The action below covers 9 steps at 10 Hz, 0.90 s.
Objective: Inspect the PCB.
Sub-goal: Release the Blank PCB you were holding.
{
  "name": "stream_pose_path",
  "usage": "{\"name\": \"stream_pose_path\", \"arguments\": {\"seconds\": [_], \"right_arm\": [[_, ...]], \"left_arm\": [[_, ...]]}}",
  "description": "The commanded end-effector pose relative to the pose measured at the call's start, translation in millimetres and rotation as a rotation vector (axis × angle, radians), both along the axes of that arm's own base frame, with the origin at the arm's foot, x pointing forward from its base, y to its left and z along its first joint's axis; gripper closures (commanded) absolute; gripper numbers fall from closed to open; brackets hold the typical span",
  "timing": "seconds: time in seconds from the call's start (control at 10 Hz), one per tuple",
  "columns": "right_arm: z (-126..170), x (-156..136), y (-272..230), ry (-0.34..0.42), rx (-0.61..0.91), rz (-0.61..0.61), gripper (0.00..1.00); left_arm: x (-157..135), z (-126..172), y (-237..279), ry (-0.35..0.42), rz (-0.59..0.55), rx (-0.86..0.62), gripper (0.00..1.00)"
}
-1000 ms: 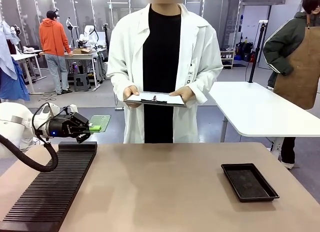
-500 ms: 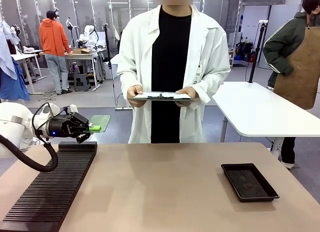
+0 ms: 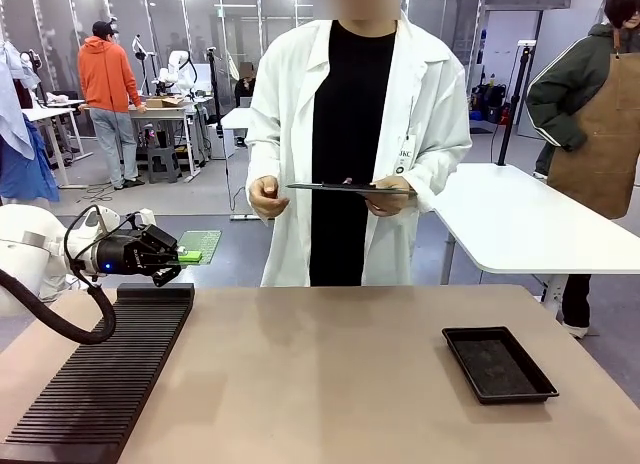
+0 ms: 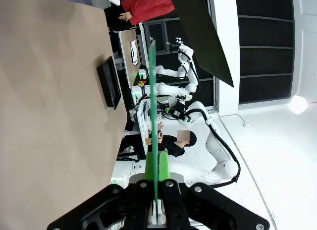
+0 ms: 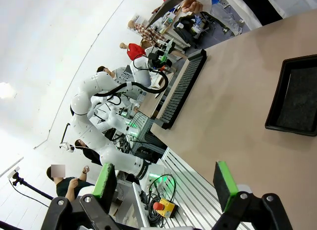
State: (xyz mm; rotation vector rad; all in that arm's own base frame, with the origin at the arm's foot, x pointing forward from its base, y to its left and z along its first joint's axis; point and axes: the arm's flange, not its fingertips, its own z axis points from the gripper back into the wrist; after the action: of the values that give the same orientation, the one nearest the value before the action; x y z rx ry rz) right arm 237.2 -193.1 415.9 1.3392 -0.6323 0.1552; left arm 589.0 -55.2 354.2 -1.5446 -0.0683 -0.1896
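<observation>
One PCB is clamped in the left tool. The tool's two green-padded fingers are pinched narrow on the board's near end. The board juts out past the fingertips toward the person. It hangs over or just beyond the far end of the one black slotted rack, which lies below the tool on the desk; I cannot tell which.

In the left wrist view the board is a thin green line seen edge-on, rising straight out from between the fingers.

The right tool stands wide. Its two green pads are well apart, with nothing between them. One shallow black tray lies on the desk ahead of it.

Across the desk, well beyond the left tool, the one person in a white coat holds one clipboard level.
</observation>
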Motion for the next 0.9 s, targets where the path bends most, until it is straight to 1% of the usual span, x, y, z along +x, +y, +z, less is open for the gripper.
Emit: {"name": "stream_pose_path", "arguments": {"seconds": [0.0,0.8], "right_arm": [[0.8,0.1,-1.6,-0.020,0.005,-0.003,0.00],[0.8,0.1,-1.6,-0.020,0.005,-0.003,0.00]], "left_arm": [[-1.3,2.2,-1.8,0.005,-0.002,0.012,1.00],[-1.3,2.2,-1.8,0.005,-0.002,0.012,1.00]]}}
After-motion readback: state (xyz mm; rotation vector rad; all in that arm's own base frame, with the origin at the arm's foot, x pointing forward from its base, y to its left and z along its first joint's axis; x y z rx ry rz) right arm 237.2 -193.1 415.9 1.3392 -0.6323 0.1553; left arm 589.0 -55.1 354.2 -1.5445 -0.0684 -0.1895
